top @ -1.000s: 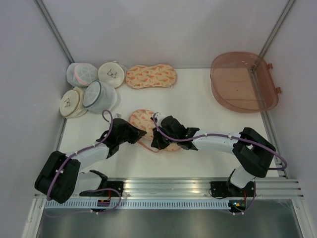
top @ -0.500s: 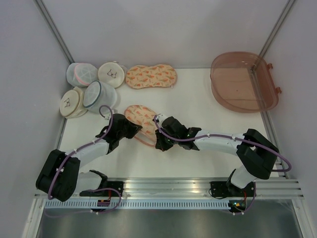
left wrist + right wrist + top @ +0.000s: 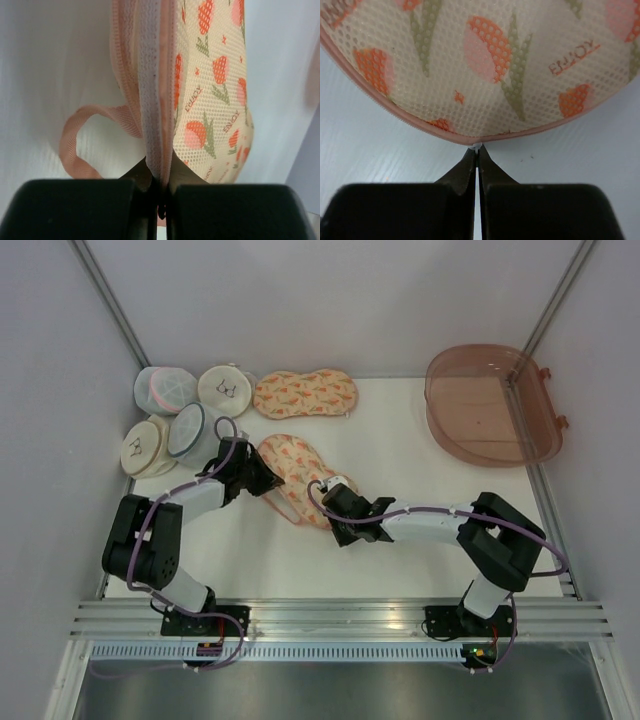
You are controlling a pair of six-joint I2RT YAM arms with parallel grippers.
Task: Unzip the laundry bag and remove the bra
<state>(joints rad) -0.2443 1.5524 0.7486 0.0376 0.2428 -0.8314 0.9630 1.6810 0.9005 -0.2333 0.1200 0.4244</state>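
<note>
The peach laundry bag (image 3: 298, 472) with tulip print lies on the white table between my two grippers. My left gripper (image 3: 266, 483) is shut on the bag's pink zipper edge (image 3: 156, 125) at its left end, and a pink fabric loop (image 3: 75, 145) hangs beside it. My right gripper (image 3: 336, 514) is at the bag's near right end, shut on the small white zipper pull (image 3: 477, 146) just below the pink zipper seam (image 3: 420, 125). The bag looks closed. The bra is hidden.
Several round mesh pouches (image 3: 185, 415) stand at the back left, close to my left arm. A second peach printed case (image 3: 305, 393) lies behind the bag. A brown translucent tub (image 3: 490, 405) stands at the back right. Grey walls enclose the table.
The bag has shifted toward the back. My left gripper moved back and left with its edge. My right gripper moved from on top of the bag to its near end.
</note>
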